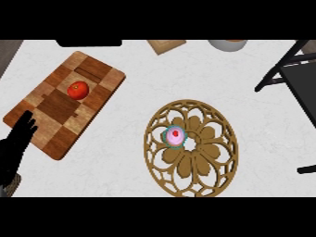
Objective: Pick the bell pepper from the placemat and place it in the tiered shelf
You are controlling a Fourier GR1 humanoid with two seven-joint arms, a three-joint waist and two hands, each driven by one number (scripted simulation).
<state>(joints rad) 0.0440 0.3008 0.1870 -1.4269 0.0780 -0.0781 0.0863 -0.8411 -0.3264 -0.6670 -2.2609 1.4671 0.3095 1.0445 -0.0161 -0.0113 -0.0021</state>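
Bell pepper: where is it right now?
In the head view the pepper sits on the checkered wooden placemat at upper left, up and right of the left hand, well left of the round trivet.

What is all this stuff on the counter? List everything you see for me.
Bell pepper: one, red, on the wooden board.
Wooden board: one, brown checkered, left side of the counter.
Round mat: one, golden brown openwork, centre of the counter.
Cupcake: one, pink with a red top, on the round mat.
Shelf: one, black, right edge.
Bowl: one, pale, cut off at the top edge.
Tan square item: one, top edge; I cannot identify it.
Counter: one, white marbled.
Left hand: one, black, open, lower left beside the board.
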